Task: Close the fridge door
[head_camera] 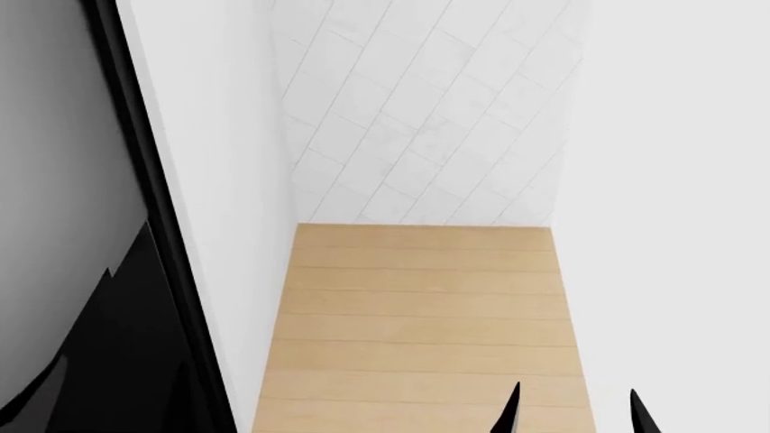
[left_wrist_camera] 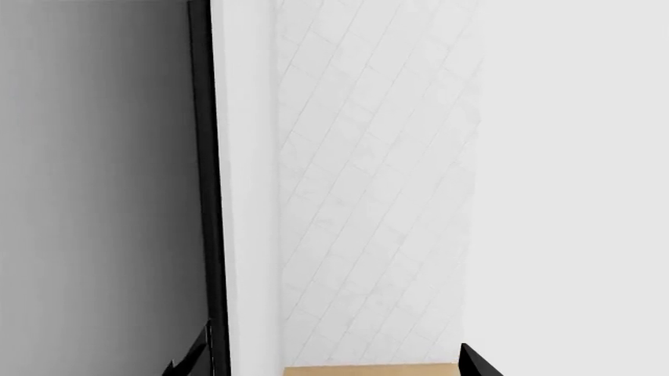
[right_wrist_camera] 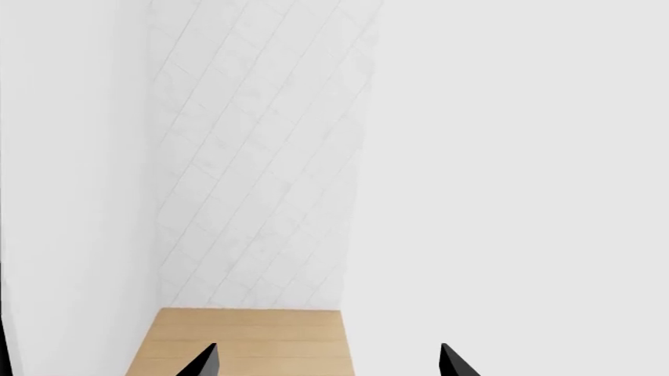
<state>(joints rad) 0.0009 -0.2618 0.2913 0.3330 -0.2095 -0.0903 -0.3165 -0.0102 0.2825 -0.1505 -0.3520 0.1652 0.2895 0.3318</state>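
The fridge door (left_wrist_camera: 206, 196) shows in the left wrist view as a thin glossy black edge running up the frame, with a grey-shaded face on one side and a plain white surface on the other. The same black edge (head_camera: 151, 180) slants up the left of the head view. My left gripper (left_wrist_camera: 334, 364) is open wide, and one fingertip (left_wrist_camera: 193, 359) lies right by the door's black edge; whether it touches is unclear. My right gripper (right_wrist_camera: 327, 362) is open over the wooden floor with nothing between its fingers, and it sits low at the right in the head view (head_camera: 574, 413).
A narrow strip of light wooden floor (head_camera: 421, 316) runs ahead to a white tiled wall (head_camera: 421, 117). A plain white wall (head_camera: 673, 225) closes the right side. My left arm (head_camera: 108, 361) is a black shape at the lower left.
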